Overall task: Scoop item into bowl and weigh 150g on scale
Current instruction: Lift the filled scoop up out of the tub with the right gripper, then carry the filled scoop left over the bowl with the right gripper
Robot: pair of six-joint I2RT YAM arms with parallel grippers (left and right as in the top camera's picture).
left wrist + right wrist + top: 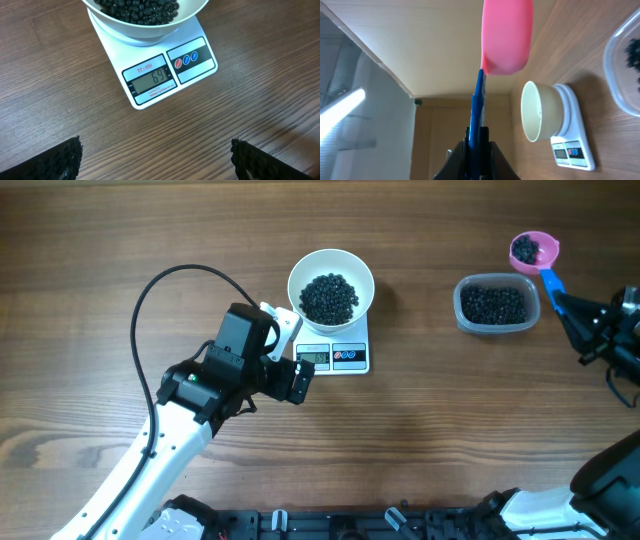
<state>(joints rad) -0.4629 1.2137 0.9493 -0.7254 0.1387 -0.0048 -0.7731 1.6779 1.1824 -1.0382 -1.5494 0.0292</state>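
Note:
The white bowl stands on the scale and holds a heap of black beans. In the left wrist view the scale's display reads 69. My left gripper hovers just left of the scale's front, open, with only bare table between its fingers. At the far right my right gripper is shut on the blue handle of a pink scoop. The scoop is level, carries beans, and sits beyond the clear tub.
A clear plastic tub of black beans sits on the table right of the scale, just below the scoop. A black cable loops over the left arm. The arm bases line the table's front edge.

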